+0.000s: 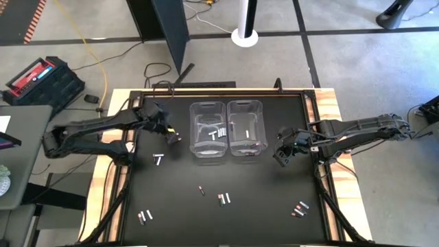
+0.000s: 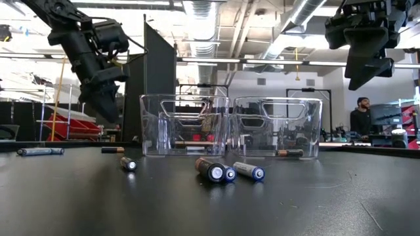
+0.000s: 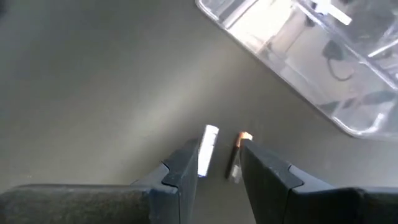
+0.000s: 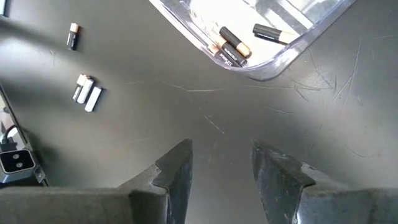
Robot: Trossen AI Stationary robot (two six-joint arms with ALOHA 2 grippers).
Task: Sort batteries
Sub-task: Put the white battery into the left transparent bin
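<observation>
Two clear bins stand side by side at the table's middle, the left bin [image 1: 208,129] with silvery batteries [image 1: 216,134] and the right bin [image 1: 245,127] with dark copper-ended batteries [image 4: 230,50]. Loose batteries lie on the black table: a silvery one [image 3: 207,149] beside a dark one [image 3: 236,155], and several more nearer the front [image 1: 223,199] [image 1: 300,208] [image 1: 145,216]. My left gripper [image 3: 217,149] is open and empty, raised above the silvery and dark pair, left of the bins [image 1: 171,137]. My right gripper [image 4: 221,165] is open and empty, raised over bare table right of the bins [image 1: 280,156].
The table has a raised frame along its edges [image 1: 312,103]. Bare black surface lies between the bins and the loose batteries at the front. In the low view, several batteries [image 2: 213,170] lie in front of the bins, and a person [image 2: 359,118] stands in the room far behind.
</observation>
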